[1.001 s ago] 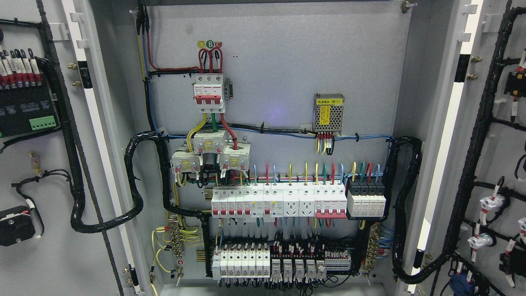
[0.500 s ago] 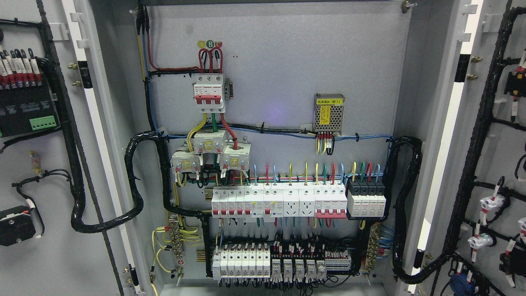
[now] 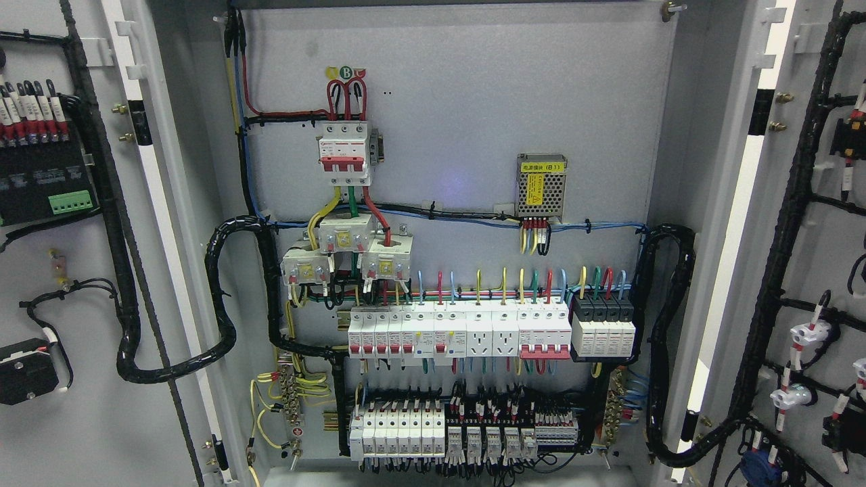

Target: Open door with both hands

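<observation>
Both doors of the grey electrical cabinet stand swung wide. The left door (image 3: 74, 419) shows its inner face at the picture's left, with black cable looms and a black module on it. The right door (image 3: 822, 257) shows its inner face at the far right, with wired fittings. Between them the back panel (image 3: 473, 108) is fully exposed. Neither of my hands nor any arm shows in the head view.
On the back panel sit a red-and-white main breaker (image 3: 345, 152), a meshed power supply (image 3: 540, 185), a row of white breakers (image 3: 460, 331) and lower terminal blocks (image 3: 467, 433). Thick black cable bundles (image 3: 223, 304) loop from the panel to each door.
</observation>
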Robot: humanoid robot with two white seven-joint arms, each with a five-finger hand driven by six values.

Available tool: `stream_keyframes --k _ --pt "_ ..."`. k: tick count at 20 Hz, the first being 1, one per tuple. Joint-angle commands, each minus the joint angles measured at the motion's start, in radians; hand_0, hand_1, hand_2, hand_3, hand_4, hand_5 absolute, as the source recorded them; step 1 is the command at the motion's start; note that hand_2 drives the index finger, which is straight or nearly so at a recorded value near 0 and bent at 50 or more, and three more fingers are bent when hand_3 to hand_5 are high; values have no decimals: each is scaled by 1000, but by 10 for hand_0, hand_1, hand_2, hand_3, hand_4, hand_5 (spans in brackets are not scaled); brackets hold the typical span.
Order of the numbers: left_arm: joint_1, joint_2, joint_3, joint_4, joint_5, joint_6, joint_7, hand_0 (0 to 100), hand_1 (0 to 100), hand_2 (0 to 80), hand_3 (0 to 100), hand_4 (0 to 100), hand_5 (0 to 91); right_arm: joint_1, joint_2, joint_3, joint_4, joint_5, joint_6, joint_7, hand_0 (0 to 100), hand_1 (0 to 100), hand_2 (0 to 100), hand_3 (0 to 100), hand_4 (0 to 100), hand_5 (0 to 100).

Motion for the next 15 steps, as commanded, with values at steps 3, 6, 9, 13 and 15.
stream_keyframes --k 3,6,9,13,15 --pt "-5 -42 10 151 -47 5 0 0 0 0 0 43 0 -23 9 -30 50 9 11 -2 0 0 0 0 0 0" --pt "-5 -42 8 156 -88 9 0 0 0 0 0 43 0 -29 9 -30 52 9 13 -2 0 0 0 0 0 0" --pt "-5 -42 10 156 -135 9 0 0 0 0 0 43 0 -29 9 -30 52 9 15 -2 0 0 0 0 0 0" --pt "-5 -42 10 154 -153 9 0 0 0 0 0 43 0 -29 11 -31 52 9 19 0 0 0 0 0 0 0" --pt "-5 -42 10 154 -153 9 0 0 0 0 0 43 0 -28 11 -31 52 9 19 0 0 0 0 0 0 0"
